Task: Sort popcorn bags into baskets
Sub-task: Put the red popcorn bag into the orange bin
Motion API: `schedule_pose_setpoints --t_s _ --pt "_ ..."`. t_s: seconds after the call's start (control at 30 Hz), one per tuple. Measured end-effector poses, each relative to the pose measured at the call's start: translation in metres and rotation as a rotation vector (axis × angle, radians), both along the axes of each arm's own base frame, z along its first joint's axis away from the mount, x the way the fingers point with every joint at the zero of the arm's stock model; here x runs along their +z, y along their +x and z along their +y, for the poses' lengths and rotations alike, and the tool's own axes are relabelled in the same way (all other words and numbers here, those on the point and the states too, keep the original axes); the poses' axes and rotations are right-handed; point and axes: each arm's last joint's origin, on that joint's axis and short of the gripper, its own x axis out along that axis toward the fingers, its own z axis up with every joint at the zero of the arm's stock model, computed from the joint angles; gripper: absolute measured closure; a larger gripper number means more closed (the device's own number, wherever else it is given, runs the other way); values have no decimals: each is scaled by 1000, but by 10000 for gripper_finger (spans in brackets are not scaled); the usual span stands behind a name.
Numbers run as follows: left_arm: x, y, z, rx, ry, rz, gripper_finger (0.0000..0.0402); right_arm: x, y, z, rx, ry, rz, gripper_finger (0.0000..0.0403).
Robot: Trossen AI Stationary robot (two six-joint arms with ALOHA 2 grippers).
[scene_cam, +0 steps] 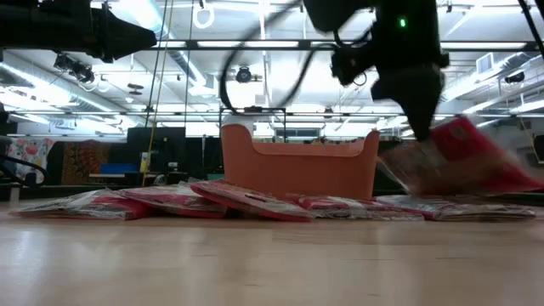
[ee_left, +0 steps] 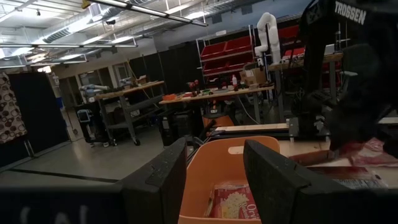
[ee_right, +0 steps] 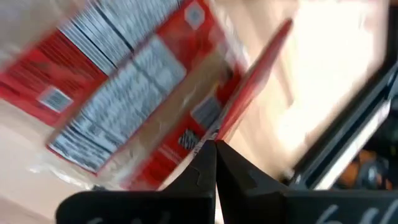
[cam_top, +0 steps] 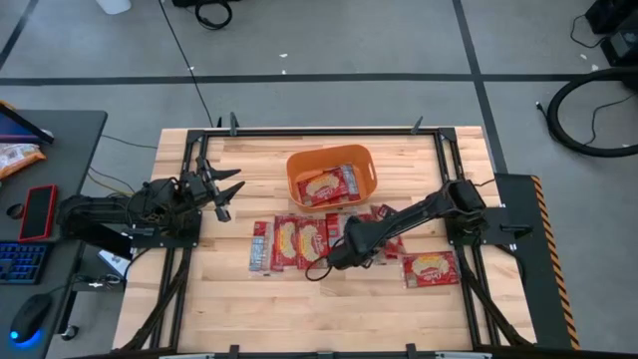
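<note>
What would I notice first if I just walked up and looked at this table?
Probably the bright orange basket near the far middle of the wooden table, with a popcorn bag already inside. Next, red popcorn bags lie scattered in front of it, and the right gripper is pinching one bag by its edge.

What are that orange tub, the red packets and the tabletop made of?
The orange tub looks like moulded plastic: smooth matte walls, rounded corners. The red packets look like thin glossy film, printed, with pale sealed ends, possibly over paper. The tabletop looks like jointed pale wood strips, given its visible grain lines.
</note>
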Motion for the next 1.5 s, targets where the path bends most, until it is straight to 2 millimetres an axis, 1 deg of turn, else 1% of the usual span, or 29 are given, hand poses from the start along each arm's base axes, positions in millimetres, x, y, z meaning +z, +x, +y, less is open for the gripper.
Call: schedule_pose_setpoints --t_s 0.13,0.23,0.3,0.63,0.8,0.9,1.03,1.27,1.37,1.5 --pt "0 0 0 0 0 -1 237 25 4 10 139 -23 -99 398" --pt "0 0 0 0 0 0 237 35 7 18 274 -81 -149 398" --pt "0 0 0 0 0 -1 237 39 8 19 308 -120 -163 398" --pt "-2 0 0 -10 -57 -2 237 43 12 15 439 -264 -167 398" --pt "-5 1 0 -15 -100 8 237 42 16 7 448 -246 -153 400" --pt "-7 1 0 -17 -124 23 237 39 21 2 387 -137 -177 393" --pt "-10 1 0 -17 -146 46 237 29 30 2 361 -24 -255 361" --pt "-11 1 0 -16 -146 55 237 1 39 7 356 81 -368 304" --pt "-11 1 0 -14 -125 64 237 -14 38 17 390 122 -400 283" --pt "-11 1 0 -14 -125 58 237 -24 30 39 452 101 -422 262"
